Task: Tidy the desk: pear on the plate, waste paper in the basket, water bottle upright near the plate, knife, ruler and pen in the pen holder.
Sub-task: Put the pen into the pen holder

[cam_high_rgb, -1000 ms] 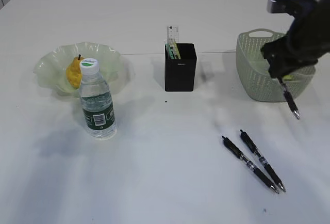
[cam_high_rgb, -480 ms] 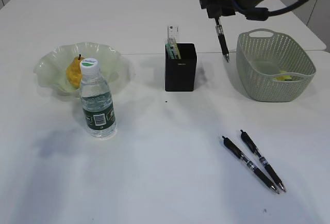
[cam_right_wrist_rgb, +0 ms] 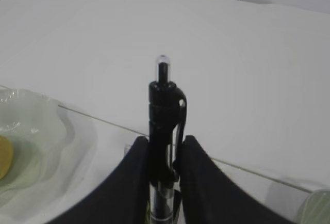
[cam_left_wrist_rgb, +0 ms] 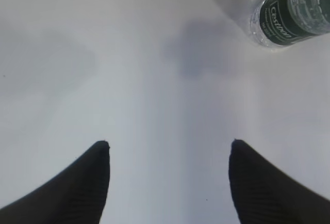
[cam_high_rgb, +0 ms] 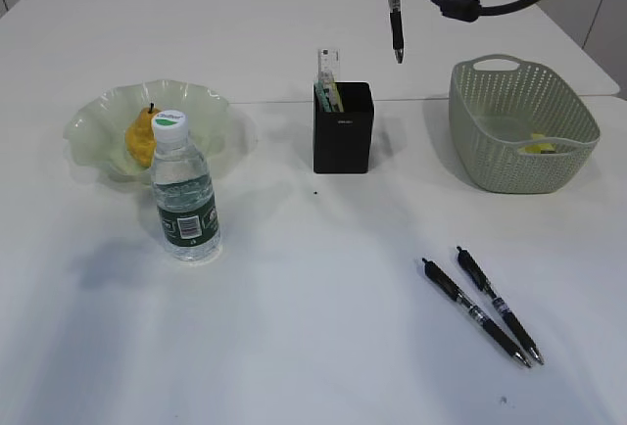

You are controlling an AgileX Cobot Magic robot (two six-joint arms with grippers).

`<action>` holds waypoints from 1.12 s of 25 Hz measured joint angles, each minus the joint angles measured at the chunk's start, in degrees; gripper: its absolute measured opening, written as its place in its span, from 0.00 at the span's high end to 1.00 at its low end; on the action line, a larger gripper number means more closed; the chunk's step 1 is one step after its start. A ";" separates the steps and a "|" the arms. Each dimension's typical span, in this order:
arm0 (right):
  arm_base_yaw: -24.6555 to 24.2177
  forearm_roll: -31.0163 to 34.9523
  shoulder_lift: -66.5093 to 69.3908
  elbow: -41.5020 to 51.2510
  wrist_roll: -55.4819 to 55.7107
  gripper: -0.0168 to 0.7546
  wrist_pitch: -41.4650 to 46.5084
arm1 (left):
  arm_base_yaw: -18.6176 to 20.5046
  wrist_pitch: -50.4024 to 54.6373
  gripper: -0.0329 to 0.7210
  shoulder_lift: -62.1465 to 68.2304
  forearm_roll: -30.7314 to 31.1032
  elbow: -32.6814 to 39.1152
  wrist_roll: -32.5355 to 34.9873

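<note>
On the desk [cam_high_rgb: 294, 347], the basket [cam_high_rgb: 522, 136] holds something yellowish, too small to identify. The plate [cam_high_rgb: 98, 121] holds the pear [cam_high_rgb: 140, 135], with the bottle [cam_high_rgb: 184, 193] upright just in front. The holder [cam_high_rgb: 343, 127] contains the ruler [cam_high_rgb: 326, 63]. Two pens [cam_high_rgb: 485, 306] lie loose. The right gripper [cam_right_wrist_rgb: 166, 149] pinches a third pen [cam_high_rgb: 395, 25] above the holder; the left gripper [cam_left_wrist_rgb: 169, 149] is spread, empty.

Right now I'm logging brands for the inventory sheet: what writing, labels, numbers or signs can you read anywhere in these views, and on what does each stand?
"Cestbon", roughly: white script on the dark green label of the water bottle, left wrist view; the letters are blurred, so the reading is uncertain.
Barcode and small print on the bottle label in the exterior view: too small to read.
Small logo on the front of the pen holder: too small.
Scale marks on the ruler: too small.
Nothing else legible.
</note>
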 joint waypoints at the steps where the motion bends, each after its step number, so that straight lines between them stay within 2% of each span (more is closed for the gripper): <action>1: 0.09 0.00 0.31 -0.04 0.00 0.79 -1.47 | 0.00 -0.11 0.28 0.00 0.00 0.00 0.00; 12: 0.09 4.50 8.54 -7.08 0.00 0.79 -5.31 | 0.00 -1.93 0.28 0.00 0.00 0.00 0.00; 28: 2.23 4.93 19.32 -10.09 0.00 0.79 -8.50 | 0.00 -2.75 0.28 0.00 0.00 0.00 0.00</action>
